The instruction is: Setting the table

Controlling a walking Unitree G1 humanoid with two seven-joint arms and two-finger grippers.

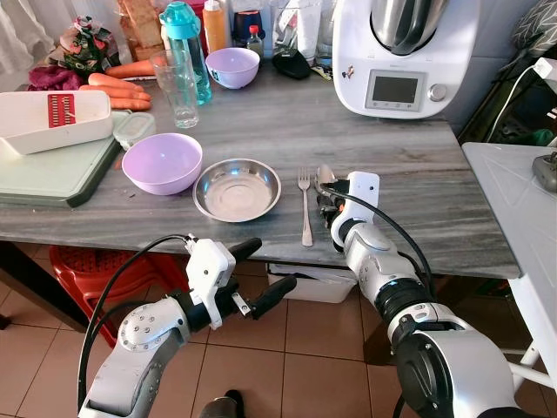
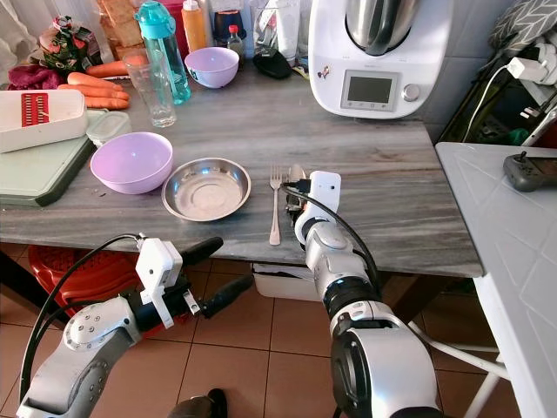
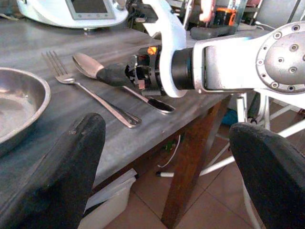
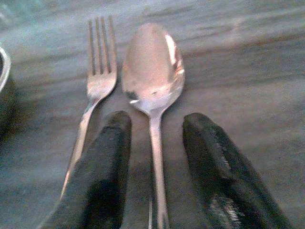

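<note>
Step in hand looks like cutlery placement: spoon (image 4: 152,81) lies flat on the table (image 1: 418,157), just right of the fork (image 1: 305,205), both right of the steel plate (image 1: 237,189) at frame centre

Right gripper (image 4: 155,167) sits low over the spoon handle, fingers spread either side of it, not pinching. From the wrist view the handle runs down the gap and I can't say either pad touches it. My read: either a release just after laying it down or a pre-grasp, frames alone don't settle it

Left gripper (image 1: 248,274) hangs below the table edge, lower centre of frame, fingers apart, holding nothing

Next move, my guess: lift the right gripper straight up and back off without dragging the spoon into the fork. They lie close, so any sideways drift would knock them askew

Hard to see: in the head views the right wrist covers most of the spoon handle. No knife that I can make out. Purple bowl (image 1: 162,162) and glass (image 1: 174,87) sit left of the plate, placement looks unfinished
</note>
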